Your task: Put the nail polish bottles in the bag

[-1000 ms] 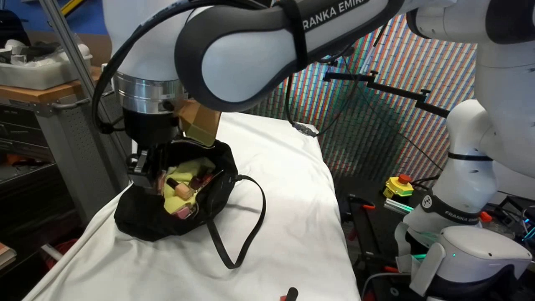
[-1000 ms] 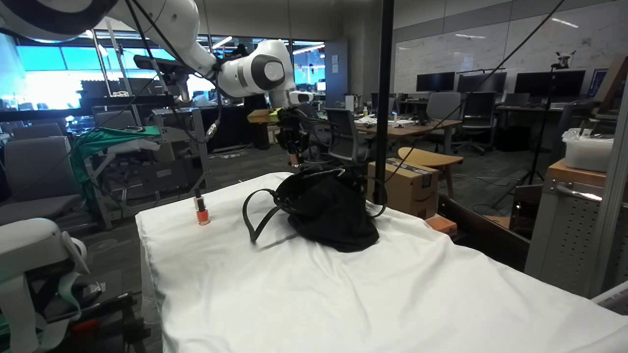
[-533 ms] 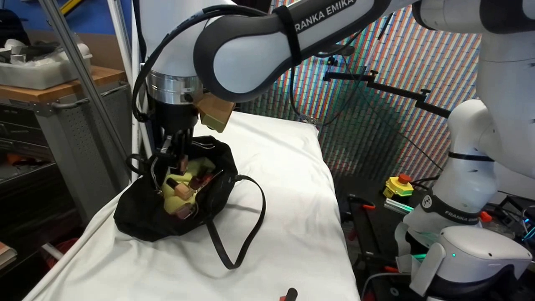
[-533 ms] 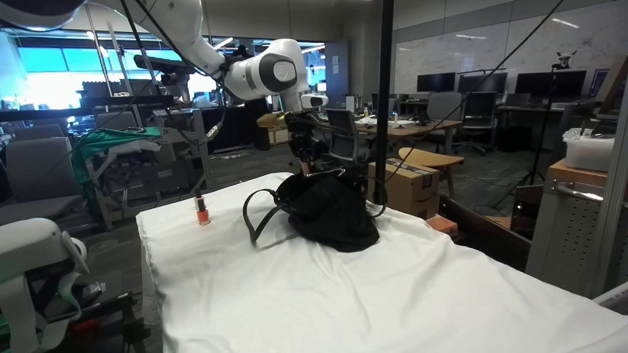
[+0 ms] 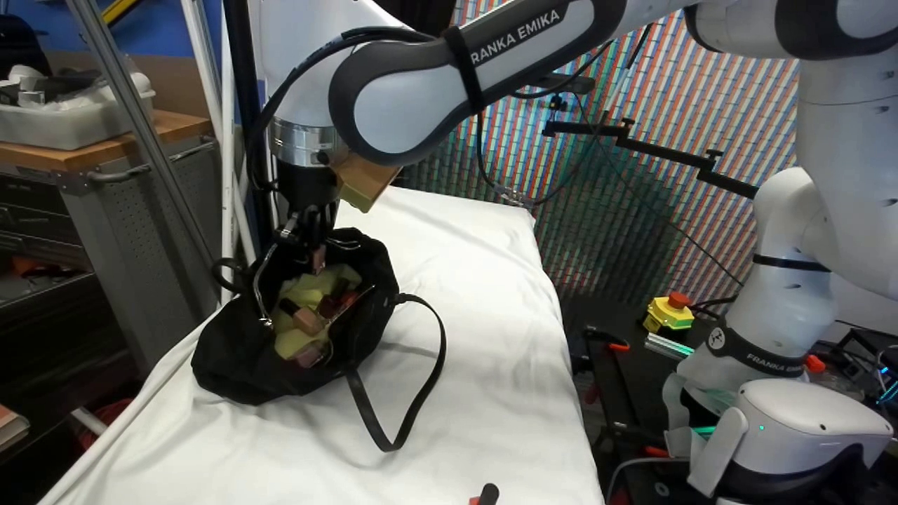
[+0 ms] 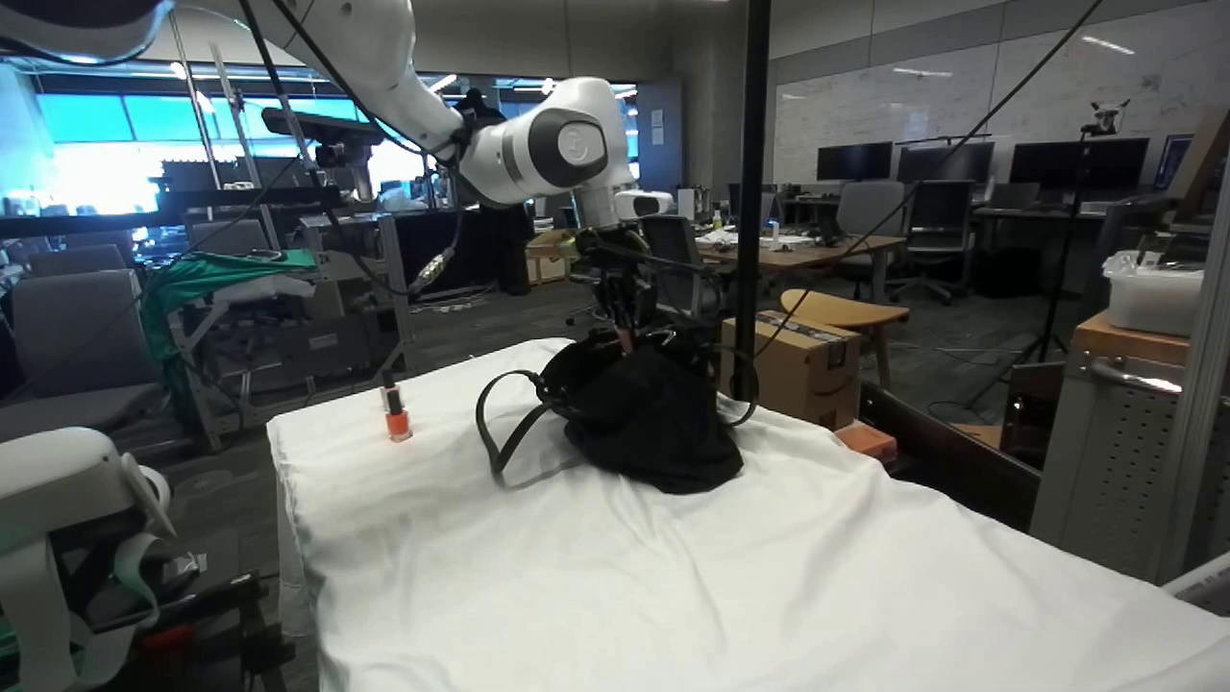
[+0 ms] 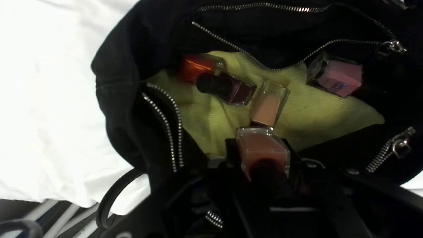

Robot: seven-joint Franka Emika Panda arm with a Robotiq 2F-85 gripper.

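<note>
Your gripper (image 7: 260,150) holds a reddish bottle (image 7: 262,145) over the open bag (image 7: 115,86).
Inside you see an orange bottle (image 7: 196,68), a maroon bottle (image 7: 242,93), a peach bottle (image 7: 267,107) and, apart from them, a pink bottle (image 7: 342,77).

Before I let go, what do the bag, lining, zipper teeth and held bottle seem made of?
Bag: seemingly matte black fabric, given its soft folds and slumped shape.
Lining: matte yellow-green cloth, from its wrinkles.
Zipper teeth: likely metal, from their silvery glint.
Held bottle: glossy and probably glass, with clear walls that catch the light; hard plastic is possible.
</note>
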